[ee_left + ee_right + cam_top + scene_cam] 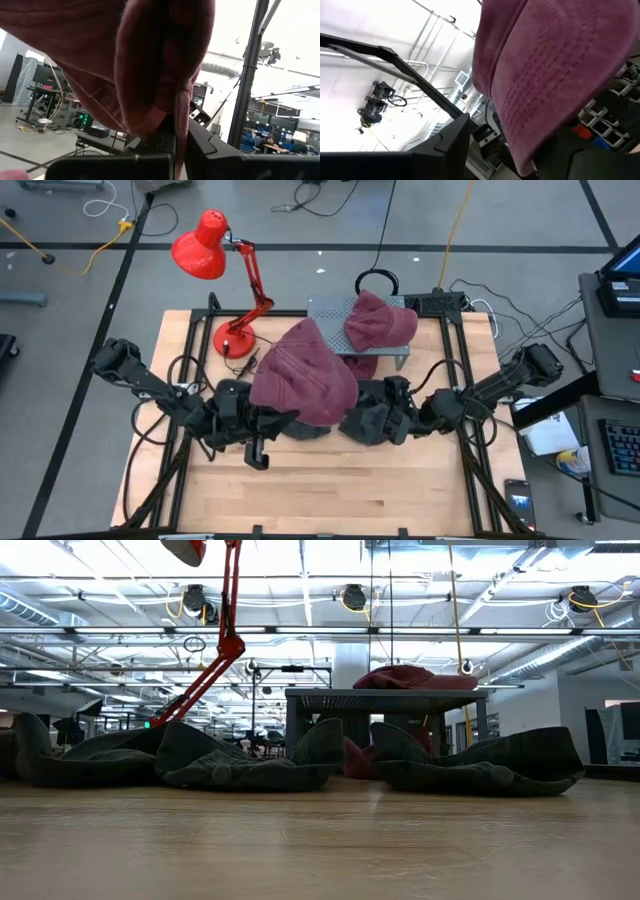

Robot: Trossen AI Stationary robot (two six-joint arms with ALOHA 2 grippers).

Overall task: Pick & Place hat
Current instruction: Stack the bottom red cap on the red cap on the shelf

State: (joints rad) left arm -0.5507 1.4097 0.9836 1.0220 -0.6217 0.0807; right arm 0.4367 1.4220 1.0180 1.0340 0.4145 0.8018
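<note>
A maroon hat hangs above the table's middle between my two arms and both grippers show beside it from above. In the left wrist view my left gripper is shut on the hat's cloth. In the right wrist view my right gripper stands open: one finger is bare and apart, and the hat's stitched part covers the other side. A second maroon hat lies on top of a grey metal stand behind. My left gripper pinches a hanging fold of the maroon hat between its two fingers, which point slanting upward. The cloth bunches above the fingers, and the hat is lifted clear of the table. My right gripper: the hat's stitched cloth reaches down beside one finger; whether it touches I cannot tell.
Dark grey hats lie on the wooden table under the lifted one, and in the low view they lie in two heaps. A red desk lamp stands at the far left. Bare wood lies toward the near edge.
</note>
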